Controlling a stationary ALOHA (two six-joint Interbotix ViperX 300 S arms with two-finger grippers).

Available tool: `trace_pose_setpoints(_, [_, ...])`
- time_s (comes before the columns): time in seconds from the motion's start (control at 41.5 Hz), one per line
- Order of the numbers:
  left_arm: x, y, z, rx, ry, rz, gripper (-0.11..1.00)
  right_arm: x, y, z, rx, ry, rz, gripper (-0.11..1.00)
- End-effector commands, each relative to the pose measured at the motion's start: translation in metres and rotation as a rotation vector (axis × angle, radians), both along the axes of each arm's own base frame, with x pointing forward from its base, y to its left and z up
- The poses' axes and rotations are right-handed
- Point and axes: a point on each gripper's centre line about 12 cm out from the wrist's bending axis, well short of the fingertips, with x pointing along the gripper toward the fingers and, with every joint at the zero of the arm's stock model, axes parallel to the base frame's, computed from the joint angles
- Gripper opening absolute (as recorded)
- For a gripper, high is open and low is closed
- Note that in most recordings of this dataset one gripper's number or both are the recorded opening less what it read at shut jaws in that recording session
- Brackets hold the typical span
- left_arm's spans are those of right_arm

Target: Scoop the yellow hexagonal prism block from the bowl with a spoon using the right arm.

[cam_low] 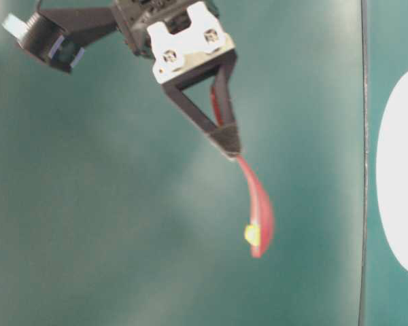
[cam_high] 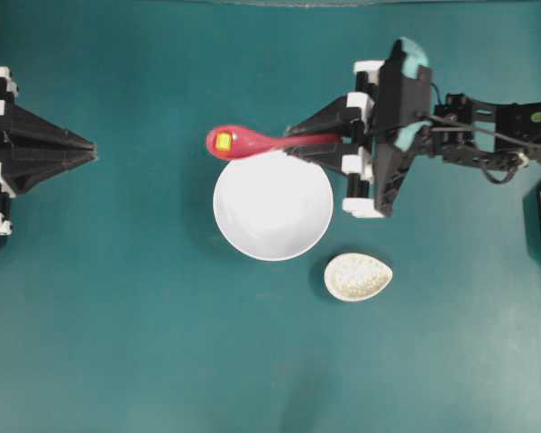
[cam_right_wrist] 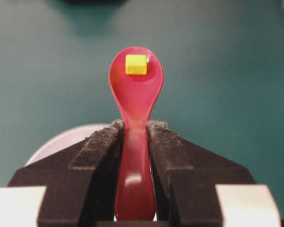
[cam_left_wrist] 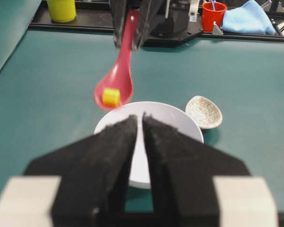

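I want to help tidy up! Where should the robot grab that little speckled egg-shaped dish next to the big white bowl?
Probably the rim of the speckled spoon rest, from straight above. It lies low and open side up on the table, so one end effector finger could go inside and one outside, across the narrow pointed end, on the side facing away from the white bowl.
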Motion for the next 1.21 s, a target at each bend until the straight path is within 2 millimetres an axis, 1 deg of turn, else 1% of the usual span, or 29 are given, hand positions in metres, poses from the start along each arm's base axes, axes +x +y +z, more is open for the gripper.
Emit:
trace_pose_setpoints(0.0, [0.002,0.001,0.010,0.003,-0.024,0.003,0.14,-0.006,0.000,0.022,-0.018,-0.089,-0.006,0.26])
trace_pose_setpoints(0.241, [0.002,0.001,0.010,0.003,-0.024,0.003,0.14,-0.023,0.000,0.036,-0.028,-0.163,-0.017,0.26])
trace_pose_setpoints(0.507, [0.002,0.001,0.010,0.003,-0.029,0.002,0.14,-0.034,0.002,0.039,-0.022,-0.178,-0.017,0.26])
trace_pose_setpoints(1.182, [0.002,0.001,0.010,0.003,-0.029,0.002,0.14,-0.035,0.002,0.040,-0.020,-0.180,-0.017,0.26])
